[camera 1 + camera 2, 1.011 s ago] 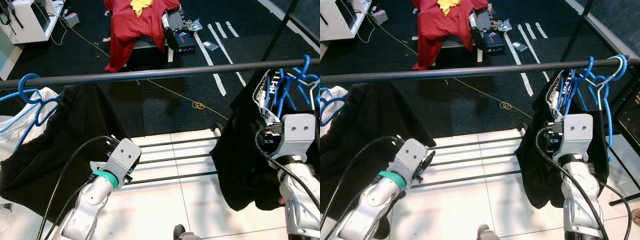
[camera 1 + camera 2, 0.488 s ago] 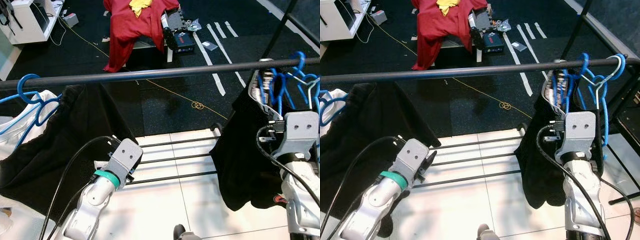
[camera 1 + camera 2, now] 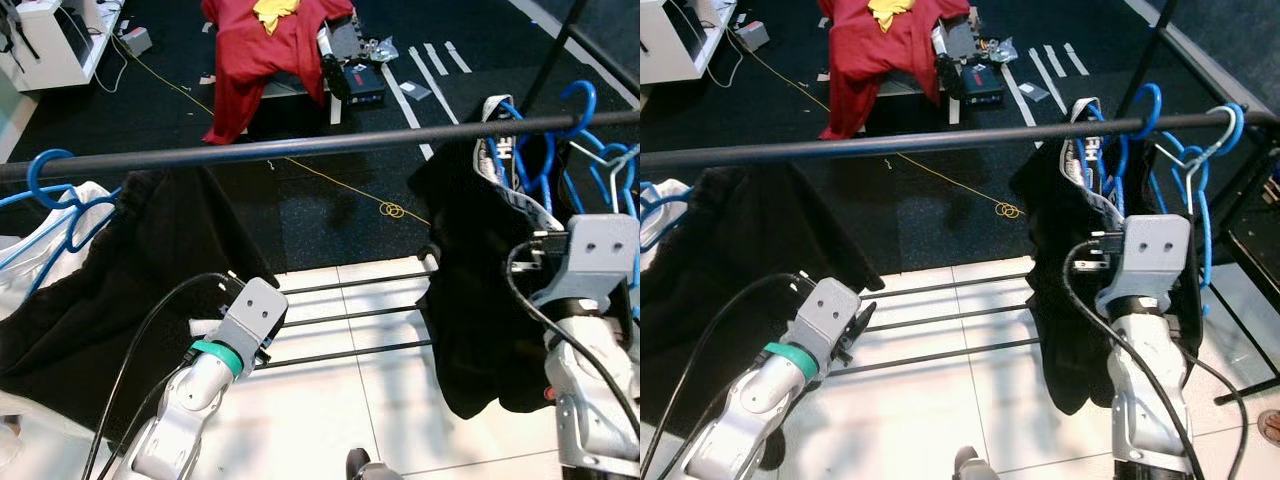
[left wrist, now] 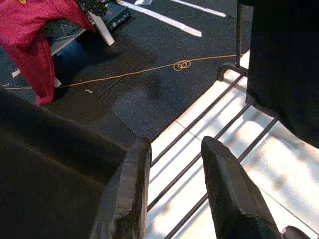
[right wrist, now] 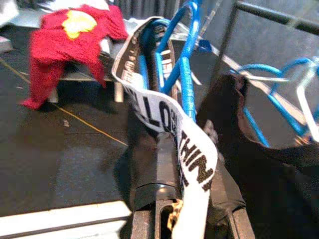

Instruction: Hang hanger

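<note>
- Right claw (image 5: 184,209), raised on the right of the scene just below the clothes rail (image 3: 300,146), is clamped on a blue hanger (image 5: 185,74) that carries a black garment (image 3: 480,300) with a white lettered waistband (image 5: 169,124).
- That hanger's hook (image 3: 1143,105) sits up at the rail, among other blue hangers (image 3: 610,170) crowded at the rail's right end; whether it rests over the rail cannot be told.
- Left claw (image 4: 174,164) hangs low on the left, its fingers (image 4: 227,184) apart and holding nothing, beside another black garment (image 3: 120,280) draped from the rail.
- Below it run the rack's thin floor bars (image 4: 209,134) over white tiles (image 3: 330,410).
- A further blue hanger (image 3: 50,185) with white cloth (image 3: 30,250) hangs at the rail's far left.
- Far behind, a red garment (image 3: 265,50) lies over a stand on the dark floor (image 3: 330,210), with an orange cord (image 4: 149,69) trailing across it.
</note>
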Tool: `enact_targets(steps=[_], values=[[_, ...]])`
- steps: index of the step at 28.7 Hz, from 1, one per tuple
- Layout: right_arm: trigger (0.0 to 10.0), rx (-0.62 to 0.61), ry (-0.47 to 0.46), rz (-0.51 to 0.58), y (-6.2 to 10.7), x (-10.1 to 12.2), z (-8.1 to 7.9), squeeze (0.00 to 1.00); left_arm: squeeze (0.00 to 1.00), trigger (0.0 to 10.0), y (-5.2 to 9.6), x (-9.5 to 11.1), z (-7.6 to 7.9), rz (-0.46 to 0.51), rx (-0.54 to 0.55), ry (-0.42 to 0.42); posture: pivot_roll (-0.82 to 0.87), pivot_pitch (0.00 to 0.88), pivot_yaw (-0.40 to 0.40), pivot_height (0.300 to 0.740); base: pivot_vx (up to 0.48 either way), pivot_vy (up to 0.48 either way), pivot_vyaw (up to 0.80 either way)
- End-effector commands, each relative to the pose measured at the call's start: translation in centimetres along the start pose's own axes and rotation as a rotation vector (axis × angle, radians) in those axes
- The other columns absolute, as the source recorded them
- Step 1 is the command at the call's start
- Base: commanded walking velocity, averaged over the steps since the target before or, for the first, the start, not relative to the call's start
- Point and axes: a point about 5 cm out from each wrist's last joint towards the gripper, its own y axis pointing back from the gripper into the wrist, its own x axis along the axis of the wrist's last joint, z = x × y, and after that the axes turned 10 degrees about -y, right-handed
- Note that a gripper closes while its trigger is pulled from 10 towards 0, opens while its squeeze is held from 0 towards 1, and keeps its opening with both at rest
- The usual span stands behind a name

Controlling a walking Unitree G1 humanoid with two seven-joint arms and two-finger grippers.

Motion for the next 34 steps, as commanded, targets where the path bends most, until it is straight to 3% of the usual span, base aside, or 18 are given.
enact_targets(steps=[1, 2, 5, 7, 11, 14, 18, 20, 25, 32, 34], values=[[10.0, 0.059, -0.009, 0.07, 0.2, 1.5, -1.2, 0.0, 0.0, 10.0, 0.2, -0.6, 0.4, -0.018, -0.02, -0.006, -0.12, 0.161, 0.075, 0.74, 0.0, 0.0, 0.0], [10.0, 0.132, -0.001, 0.042, 1.1, 0.8, -2.7, 0.0, 0.0, 10.0, 0.2, -0.5, 0.4, -0.015, -0.022, -0.007, -0.13, 0.163, 0.074, 0.74, 0.0, 0.0, 0.0], [10.0, 0.184, 0.002, 0.023, 1.9, 0.3, -3.6, 0.0, 0.0, 10.0, 0.1, -0.5, 0.4, -0.013, -0.022, -0.007, -0.13, 0.163, 0.074, 0.74, 0.0, 0.0, 0.0], [10.0, 0.272, 0.083, -0.005, 2.9, -0.4, -4.6, 0.0, 0.0, 10.0, -0.1, -0.2, 0.3, -0.002, -0.023, -0.006, -0.13, 0.166, 0.073, 0.74, 0.0, 0.0, 0.0], [10.0, 0.268, 0.159, -0.017, 1.7, -0.2, -3.6, 0.0, 0.0, 10.0, -0.3, 0.1, 0.3, 0.008, -0.024, -0.002, -0.14, 0.169, 0.076, 0.74, 0.0, 0.0, 0.0], [10.0, 0.319, 0.162, -0.083, 0.1, -0.9, -4.4, 0.0, 0.0, 10.0, -0.7, 0.4, 0.4, 0.02, -0.029, 0.0, -0.14, 0.164, 0.078, 0.74, 0.0, 0.0, 0.0], [10.0, 0.365, 0.152, -0.096, -0.3, -1.1, -5.1, 0.0, 0.0, 10.0, -0.8, 0.6, 0.4, 0.026, -0.029, 0.001, -0.13, 0.162, 0.078, 0.74, 0.0, 0.0, 0.0], [10.0, 0.489, 0.176, -0.102, -0.9, -1.4, -6.9, 0.0, 0.0, 10.0, -1.0, 1.0, 0.3, 0.04, -0.025, 0.001, -0.13, 0.16, 0.076, 0.74, 0.0, 0.0, 0.0], [10.0, 0.598, 0.189, -0.117, -1.2, -2.0, -8.5, 0.0, 0.0, 10.0, -1.0, 1.9, 0.1, 0.071, -0.02, 0.001, -0.11, 0.16, 0.072, 0.74, 0.0, 0.0, 0.0], [10.0, 0.712, 0.094, -0.12, -1.2, -1.8, -11.7, 0.0, 0.0, 10.0, -1.0, 4.0, -0.9, 0.136, 0.007, 0.011, -0.1, 0.164, 0.063, 0.74, 0.0, 0.0, 0.0], [10.0, 0.803, 0.087, -0.133, -0.3, -1.9, -12.9, 0.0, 0.0, 10.0, -1.2, 5.2, -1.6, 0.17, 0.037, 0.032, -0.1, 0.164, 0.06, 0.74, 0.0, 0.0, 0.0]])
